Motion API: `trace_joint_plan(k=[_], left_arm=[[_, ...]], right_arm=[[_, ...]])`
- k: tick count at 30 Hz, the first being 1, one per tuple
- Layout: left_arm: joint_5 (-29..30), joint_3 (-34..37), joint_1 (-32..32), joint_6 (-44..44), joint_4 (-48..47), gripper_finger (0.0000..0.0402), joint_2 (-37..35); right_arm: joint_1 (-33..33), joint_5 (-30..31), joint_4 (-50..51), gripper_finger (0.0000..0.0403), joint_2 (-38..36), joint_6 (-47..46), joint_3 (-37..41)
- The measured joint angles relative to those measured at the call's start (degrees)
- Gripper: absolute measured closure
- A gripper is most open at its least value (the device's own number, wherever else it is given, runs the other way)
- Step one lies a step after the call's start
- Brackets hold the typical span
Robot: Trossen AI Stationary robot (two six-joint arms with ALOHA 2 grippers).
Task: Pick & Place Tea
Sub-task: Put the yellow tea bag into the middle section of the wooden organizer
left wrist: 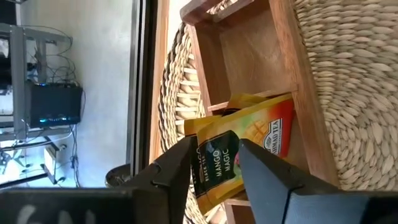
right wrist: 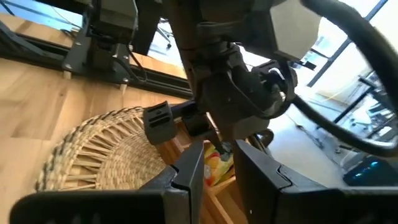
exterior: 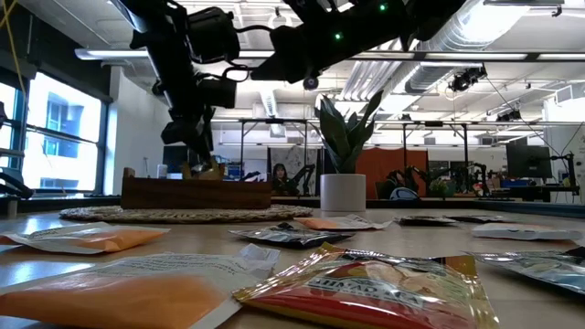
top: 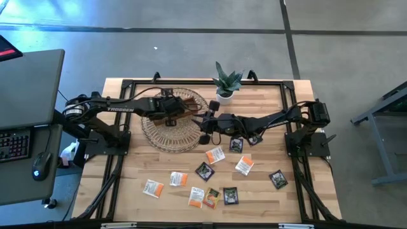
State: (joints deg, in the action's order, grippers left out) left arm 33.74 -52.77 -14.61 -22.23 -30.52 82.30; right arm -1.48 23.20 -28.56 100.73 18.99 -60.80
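over the tray (top: pixel 181 108) both arms crowd you; the plant (top: pixel 226 83) blocks its far right, and sachets (top: pixel 203 170) litter the near table (top: pixel 137 165).

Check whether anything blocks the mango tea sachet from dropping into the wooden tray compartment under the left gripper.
Nothing visible blocks it. The mango tea sachet already lies in a compartment of the wooden tray, just beyond the left gripper, whose jaws are parted. That compartment holds another sachet too.
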Motion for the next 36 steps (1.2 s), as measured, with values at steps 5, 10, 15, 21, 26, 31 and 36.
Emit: trace_joint_plan(k=[5,10,15,21,26,31,36], left_arm=[[2.42,-1.57,0.02,5.59,-4.08,0.0269,-0.02],[-1.65,-8.44,0.02,20.19,-19.67,0.0291,-4.06],[-4.28,-9.4,0.04,23.52,-23.24,0.0345,-13.86],[-8.33,-0.45,0.78,31.93,-16.98,0.0393,-31.27],[-12.53,11.76,1.51,33.04,-3.22,0.0384,-42.07],[-15.41,18.35,1.53,33.02,2.09,0.0391,-45.35],[-15.33,19.42,1.51,32.44,2.17,0.0398,-45.33]], right_arm=[[1.1,-5.51,-0.16,0.0321,0.43,-5.97,0.0],[3.73,-7.12,-0.33,0.0347,3.35,-11.74,0.02],[5.01,-7.17,-4.15,0.0395,7.36,-14.5,0.09],[5.04,-8.03,-11.8,0.0399,8.78,-17.11,0.07],[5.9,-12.83,-14.75,0.0387,11.05,-16.5,-2.31],[6.95,-12.41,-9.41,0.034,17.15,-14.44,-10.45],[10.28,-9.59,1.04,0.0293,23.21,-17.86,-21.0]])
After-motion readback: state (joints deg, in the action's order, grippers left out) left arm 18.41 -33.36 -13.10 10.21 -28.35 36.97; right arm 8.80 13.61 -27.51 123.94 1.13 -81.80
